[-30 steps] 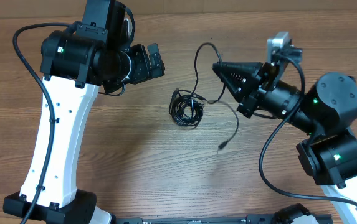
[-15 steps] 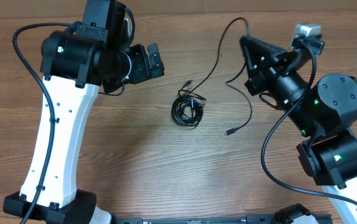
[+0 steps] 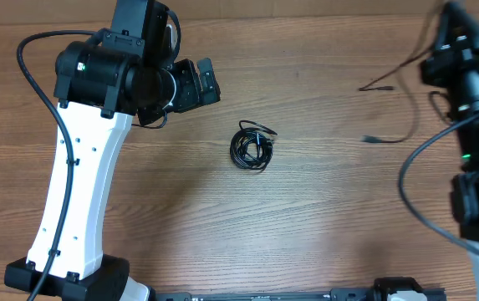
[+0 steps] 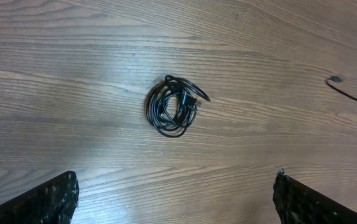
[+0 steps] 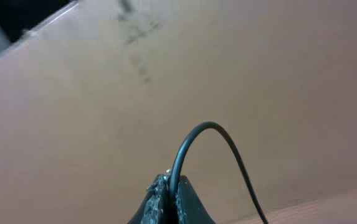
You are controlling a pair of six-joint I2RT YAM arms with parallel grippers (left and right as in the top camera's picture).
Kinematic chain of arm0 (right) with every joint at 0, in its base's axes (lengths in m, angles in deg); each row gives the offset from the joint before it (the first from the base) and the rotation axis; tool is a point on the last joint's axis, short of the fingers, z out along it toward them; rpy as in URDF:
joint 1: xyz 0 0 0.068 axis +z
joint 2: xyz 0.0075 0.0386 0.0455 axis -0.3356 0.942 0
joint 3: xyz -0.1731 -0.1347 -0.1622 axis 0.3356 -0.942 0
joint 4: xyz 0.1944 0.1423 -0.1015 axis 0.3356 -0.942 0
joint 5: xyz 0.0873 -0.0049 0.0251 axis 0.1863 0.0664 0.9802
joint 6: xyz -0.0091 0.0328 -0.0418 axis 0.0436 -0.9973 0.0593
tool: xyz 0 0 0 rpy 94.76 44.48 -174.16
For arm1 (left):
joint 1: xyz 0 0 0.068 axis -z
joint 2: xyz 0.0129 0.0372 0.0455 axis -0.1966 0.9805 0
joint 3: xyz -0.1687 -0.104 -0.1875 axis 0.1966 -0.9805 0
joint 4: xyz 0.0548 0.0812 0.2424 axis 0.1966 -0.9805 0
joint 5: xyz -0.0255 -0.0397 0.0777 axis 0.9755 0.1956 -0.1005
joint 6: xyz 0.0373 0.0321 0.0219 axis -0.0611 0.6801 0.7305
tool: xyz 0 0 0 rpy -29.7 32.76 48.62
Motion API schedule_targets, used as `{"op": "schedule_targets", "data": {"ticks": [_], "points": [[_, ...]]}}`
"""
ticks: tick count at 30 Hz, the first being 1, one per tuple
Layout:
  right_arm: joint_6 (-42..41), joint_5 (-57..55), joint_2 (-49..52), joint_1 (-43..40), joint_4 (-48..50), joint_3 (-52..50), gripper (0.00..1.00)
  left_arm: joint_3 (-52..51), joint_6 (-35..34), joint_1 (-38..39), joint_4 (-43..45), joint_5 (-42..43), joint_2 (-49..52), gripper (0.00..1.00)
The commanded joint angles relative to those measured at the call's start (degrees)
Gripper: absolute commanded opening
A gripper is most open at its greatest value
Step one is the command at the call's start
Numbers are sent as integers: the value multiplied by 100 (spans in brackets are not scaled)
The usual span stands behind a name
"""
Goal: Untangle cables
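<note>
Now the coiled knot of cables (image 3: pixel 250 149) lies near the middle of the wooden table (image 3: pixel 323 234), below the left gripper (image 4: pixel 175 179), whose jaws stand wide apart and empty. Far to the right, the right gripper (image 5: pixel 171 185) is pinched tight on a separate loose cable (image 5: pixel 208 124); its plug end (image 3: pixel 371 140) seems to hang near the tabletop, though contact is unclear.

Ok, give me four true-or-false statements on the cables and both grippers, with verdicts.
1. The right gripper is shut on a cable. True.
2. The left gripper holds the knot of cables. False: it is open above the table, and the knot lies apart from it.
3. The held cable runs into the knot. False: seen from overhead, it hangs clear of the knot, on the right arm's side.
4. The knot rests on the wooden table. True.
</note>
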Motion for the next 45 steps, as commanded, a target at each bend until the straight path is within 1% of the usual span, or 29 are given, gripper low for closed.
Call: {"op": "schedule_targets", "data": {"ticks": [1,9,14,17,20,22,24,25,31,34,38,43,44,45], "points": [[-4,356,354,-673,-407,457,4,59,114,-20,9,-50,-4,100],[37,426,1303,-2006,-1043,1147,4,59,114,-20,9,-50,-4,100],[37,380,1781,-2387,-1086,1145,4,59,114,-20,9,-48,-4,100],[39,-525,1958,-2573,-1104,1145,4,59,114,-20,9,-50,-4,100],[57,-737,2017,-2677,-1196,1143,4,59,114,-20,9,-50,-4,100],[55,-730,2050,-2684,-1259,1143,4,59,114,-20,9,-50,-4,100],[57,-435,2076,-2647,-1220,1143,4,59,114,-20,9,-50,-4,100],[57,109,2087,-2601,-1058,1143,4,59,114,-20,9,-50,-4,100],[55,1307,2087,-2409,-723,1143,4,59,114,-20,9,-50,-4,100],[28,1582,2087,-2291,-638,1143,4,59,114,-20,9,-50,-4,100],[11,1631,2087,-2109,-638,1143,4,59,114,-20,9,-48,-4,100],[13,2385,2087,-1799,-590,1143,4,59,114,-20,44,-50,-4,100],[13,2422,2087,-1738,-599,1143,4,59,50,-20,57,-17,-4,100],[11,2422,2087,-1641,-612,1143,4,59,-195,-20,72,109,-4,100]]}}
